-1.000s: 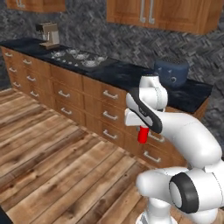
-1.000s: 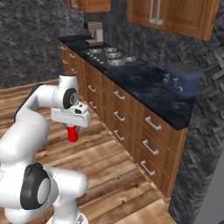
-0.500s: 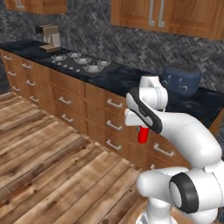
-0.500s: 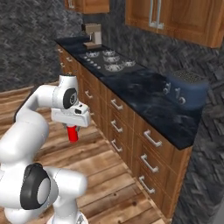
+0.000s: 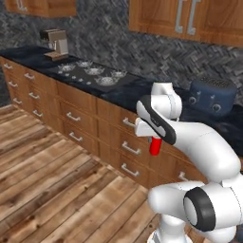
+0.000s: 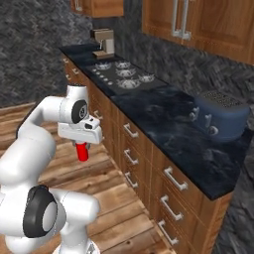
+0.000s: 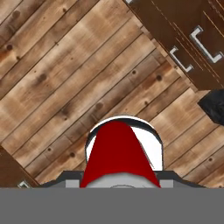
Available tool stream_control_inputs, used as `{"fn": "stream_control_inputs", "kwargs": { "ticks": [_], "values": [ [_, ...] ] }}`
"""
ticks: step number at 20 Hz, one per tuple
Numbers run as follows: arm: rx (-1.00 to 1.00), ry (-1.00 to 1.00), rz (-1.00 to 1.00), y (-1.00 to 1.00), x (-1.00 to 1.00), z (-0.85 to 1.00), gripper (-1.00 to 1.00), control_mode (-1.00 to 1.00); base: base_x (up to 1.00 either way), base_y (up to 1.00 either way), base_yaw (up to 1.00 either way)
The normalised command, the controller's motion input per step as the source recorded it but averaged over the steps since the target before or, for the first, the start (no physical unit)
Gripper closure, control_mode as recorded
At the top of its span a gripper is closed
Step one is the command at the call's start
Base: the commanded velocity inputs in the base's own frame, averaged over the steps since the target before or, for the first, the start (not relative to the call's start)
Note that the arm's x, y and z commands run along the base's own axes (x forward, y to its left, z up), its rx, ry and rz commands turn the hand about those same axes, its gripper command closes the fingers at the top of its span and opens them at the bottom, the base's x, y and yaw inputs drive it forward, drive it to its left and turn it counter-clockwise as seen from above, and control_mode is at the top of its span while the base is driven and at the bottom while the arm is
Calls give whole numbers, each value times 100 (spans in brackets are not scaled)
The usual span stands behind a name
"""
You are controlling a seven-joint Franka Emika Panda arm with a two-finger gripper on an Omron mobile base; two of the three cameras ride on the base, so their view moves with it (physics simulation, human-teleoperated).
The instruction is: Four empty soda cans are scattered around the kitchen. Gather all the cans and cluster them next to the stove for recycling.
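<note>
Holding a red soda can [image 5: 154, 145] upright, the pincer [image 5: 153, 138] is closed on the can's upper part, and the can hangs straight below it over the wooden floor [image 5: 52, 180]. In the hand view the can [image 7: 118, 156] sits between the finger tips w/ its rim seen from above, and floor planks lie under it. In the right base view the same can [image 6: 83, 151] points down from the pincer [image 6: 82, 144], not touching anything else.

Just beside the pincer, on the cabinet side, are the wooden drawers [image 5: 124, 149] w/ silver handles, close to the can but apart from it. Above the drawers runs the dark surface [image 6: 163, 121], higher than the can.

Farther along the surface, away from the pincer, is the stove [image 6: 121, 76], a flat black cooktop w/ round silver burners and a row of small knobs at its front edge. It is well apart from the can. On the other side of the pincer, a blue toaster [image 6: 221, 116] stands on the surface near the wall.

Farthest from the pincer, beyond the stove, a coffee machine [image 5: 55, 44] stands at the back of the surface, under the wooden wall cabinets [image 5: 187, 19].
</note>
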Motion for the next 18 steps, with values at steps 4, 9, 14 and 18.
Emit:
{"fn": "stream_control_inputs", "kwargs": {
  "ticks": [4, 9, 14, 18],
  "values": [
    [0, 0, 0, 0, 0, 0, 100, 100, 75, 0, 0],
    [0, 0, 0, 0, 0, 0, 100, 100, 75, 0, 0],
    [0, 0, 0, 0, 0, 0, 100, 100, 75, 1, 0],
    [0, 0, 0, 0, 0, 0, 100, 100, 74, 14, -2]
  ]
}}
